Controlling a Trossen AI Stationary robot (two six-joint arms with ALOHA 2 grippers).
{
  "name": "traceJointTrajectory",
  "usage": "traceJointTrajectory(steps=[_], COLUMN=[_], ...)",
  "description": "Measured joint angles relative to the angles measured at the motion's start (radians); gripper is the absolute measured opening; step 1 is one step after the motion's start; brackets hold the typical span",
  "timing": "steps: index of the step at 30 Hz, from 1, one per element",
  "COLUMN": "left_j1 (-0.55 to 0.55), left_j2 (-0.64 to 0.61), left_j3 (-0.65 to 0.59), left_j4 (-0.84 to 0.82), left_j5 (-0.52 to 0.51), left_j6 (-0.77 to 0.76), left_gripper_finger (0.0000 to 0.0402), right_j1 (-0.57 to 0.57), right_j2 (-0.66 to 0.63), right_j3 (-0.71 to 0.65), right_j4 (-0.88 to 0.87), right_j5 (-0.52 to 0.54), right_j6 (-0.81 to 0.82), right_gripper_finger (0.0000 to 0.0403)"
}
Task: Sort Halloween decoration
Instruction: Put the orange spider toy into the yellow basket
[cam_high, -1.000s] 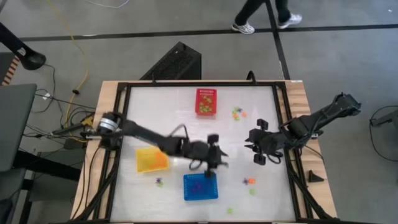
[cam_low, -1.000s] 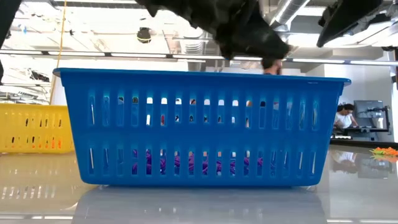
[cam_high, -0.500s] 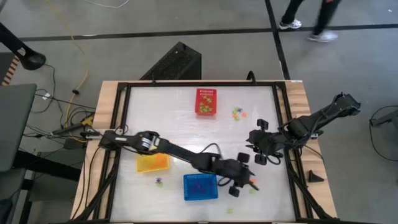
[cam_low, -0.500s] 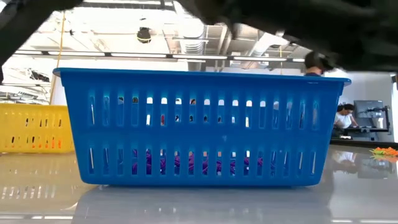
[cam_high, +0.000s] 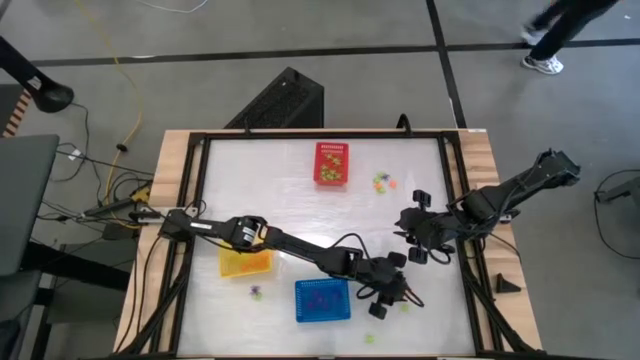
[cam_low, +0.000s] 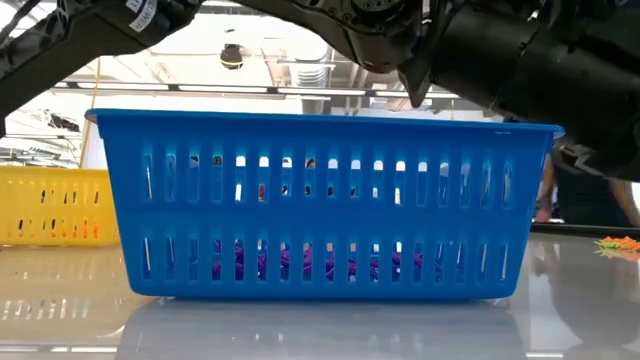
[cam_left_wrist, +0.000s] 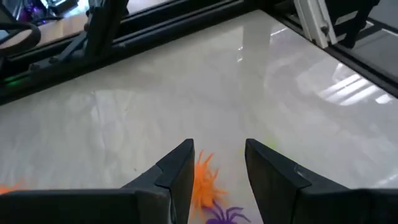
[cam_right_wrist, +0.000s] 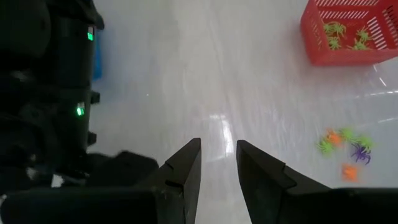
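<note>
My left gripper (cam_high: 400, 293) is open and low over the table, just right of the blue basket (cam_high: 322, 300). In the left wrist view an orange trinket (cam_left_wrist: 202, 177) lies on the table between its fingers (cam_left_wrist: 180, 168), close to one of them, with a purple trinket (cam_left_wrist: 225, 216) beside it. My right gripper (cam_high: 412, 243) hangs open above the table's right part with nothing between its fingers (cam_right_wrist: 186, 165). Purple trinkets lie inside the blue basket (cam_low: 320, 205).
A yellow basket (cam_high: 245, 260) stands left of the blue one and a red basket (cam_high: 332, 163) with green trinkets (cam_right_wrist: 339, 28) at the far side. Loose trinkets (cam_high: 383, 182) lie right of the red basket. One lies near the yellow basket (cam_high: 256, 292) and one by the near edge (cam_high: 370, 339).
My left gripper has swung from over the blue basket's far side toward the table's right and near edges. It has come down to the trinkets right of that basket, staying open. A person has walked past beyond the table's far side.
</note>
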Motion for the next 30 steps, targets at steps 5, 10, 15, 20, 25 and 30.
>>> traceJointTrajectory(steps=[5,10,15,20,25,30], left_j1=[0.004,0.023,0.031,0.031,0.04,0.044], left_j2=[0.004,0.04,0.075,0.078,0.078,0.077], left_j3=[-0.002,0.0,0.002,0.011,0.011,0.011], left_j4=[-0.002,0.036,0.099,0.076,0.067,0.062], left_j5=[0.026,0.078,0.081,0.067,0.055,0.053], left_j6=[0.041,0.013,-0.026,-0.028,-0.075,-0.107], left_gripper_finger=[0.0132,0.0132,0.0132,0.0132,0.0107,0.0028], right_j1=[-0.025,-0.052,-0.066,-0.068,-0.068,-0.068], right_j2=[0.0,0.0,0.0,0.0,0.0,0.0], right_j3=[0.0,0.0,0.0,0.0,0.0,0.0], right_j4=[0.016,0.014,0.015,0.021,0.021,0.021], right_j5=[0.011,0.011,0.011,0.01,0.01,0.01], right_j6=[0.0,-0.003,-0.016,-0.026,-0.027,-0.027], right_gripper_finger=[0.0134,0.0134,0.0134,0.0134,0.0134,0.0134])
